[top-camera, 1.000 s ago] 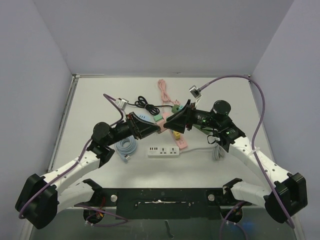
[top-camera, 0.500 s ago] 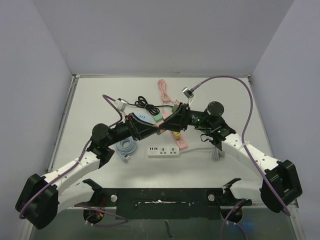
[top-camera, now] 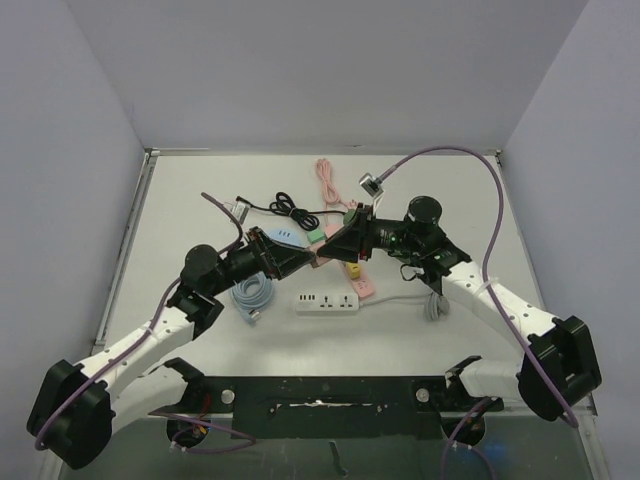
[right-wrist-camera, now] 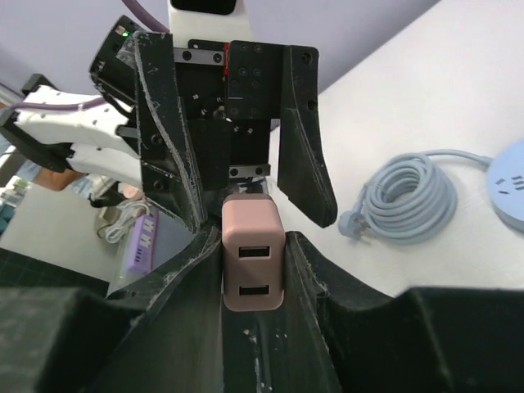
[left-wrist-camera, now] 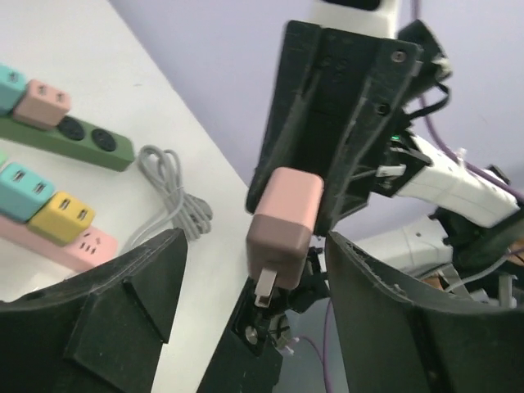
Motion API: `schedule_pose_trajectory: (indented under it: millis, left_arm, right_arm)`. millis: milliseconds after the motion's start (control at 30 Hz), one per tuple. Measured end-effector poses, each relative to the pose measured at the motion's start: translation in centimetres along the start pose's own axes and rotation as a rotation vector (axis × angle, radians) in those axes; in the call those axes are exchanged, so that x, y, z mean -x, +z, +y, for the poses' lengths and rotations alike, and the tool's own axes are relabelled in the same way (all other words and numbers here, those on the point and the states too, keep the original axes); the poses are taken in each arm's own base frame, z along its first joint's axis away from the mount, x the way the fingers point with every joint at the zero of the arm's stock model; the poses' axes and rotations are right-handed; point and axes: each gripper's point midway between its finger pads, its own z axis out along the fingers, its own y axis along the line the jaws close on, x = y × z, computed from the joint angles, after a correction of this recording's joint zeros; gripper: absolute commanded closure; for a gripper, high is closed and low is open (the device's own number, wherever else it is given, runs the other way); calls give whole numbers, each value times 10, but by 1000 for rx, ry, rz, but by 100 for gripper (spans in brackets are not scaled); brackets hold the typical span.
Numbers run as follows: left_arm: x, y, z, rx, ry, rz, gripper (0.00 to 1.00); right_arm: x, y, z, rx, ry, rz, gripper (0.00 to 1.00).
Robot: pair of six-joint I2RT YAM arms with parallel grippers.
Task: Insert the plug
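Pale walls are enclosing a white bench (top-camera: 180, 200), with bare surface lying toward the frame's left and right edges. Mid-frame, the right claw (right-wrist-camera: 252, 246) is clamping the pink plug (left-wrist-camera: 282, 217) by its flat sides, prongs sticking out free. The left claw (top-camera: 300, 258) is gaping wide just beside it, not touching. Small, rigid and smooth, the plug is probably weighing little and risking a twist. A white power strip (top-camera: 327, 300) and a coiled blue cable (right-wrist-camera: 409, 196) are crowding the bench nearby.

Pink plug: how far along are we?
Done: the pink plug is lifted, clamped in the right gripper. In hand: the left gripper stands open around it, apparently for a handover. Left: insertion; it is in no socket, and the white power strip lies untouched.
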Motion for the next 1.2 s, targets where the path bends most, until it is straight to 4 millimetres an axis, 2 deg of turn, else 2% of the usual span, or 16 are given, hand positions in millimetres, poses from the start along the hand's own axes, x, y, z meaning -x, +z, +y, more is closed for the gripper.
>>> schedule_pose_trajectory:
  millis: [133, 233, 300, 367, 533, 667, 833, 967, 1067, 1200]
  left_arm:
    - [3, -9, 32, 164, 36, -28, 31]
    - [8, -25, 60, 338, 87, -51, 30]
    - [12, -39, 76, 449, 131, -65, 30]
    - [15, -55, 88, 553, 184, -73, 30]
    - [23, -88, 101, 710, 295, -82, 29]
    - [25, -99, 105, 758, 338, -82, 29]
    - [22, -103, 110, 781, 353, -61, 29]
    - [21, -103, 110, 778, 355, -54, 29]
    - [21, -103, 107, 767, 356, -54, 28]
    - [22, -104, 104, 756, 359, -64, 28]
  right_arm:
    - [8, -9, -23, -113, -100, 32, 100]
    - [32, -29, -51, -282, -228, 39, 100]
    - [46, -48, -72, -403, -329, 52, 100]
    - [50, -73, -97, -530, -399, 86, 100]
    - [39, -143, -151, -768, -394, 191, 100]
    - [28, -184, -187, -884, -366, 267, 100]
    - [3, -195, -215, -882, -339, 376, 100]
    - [-17, -197, -238, -857, -296, 458, 100]
    - [-22, -197, -254, -849, -287, 494, 100]
    - [-20, -200, -267, -852, -304, 516, 100]
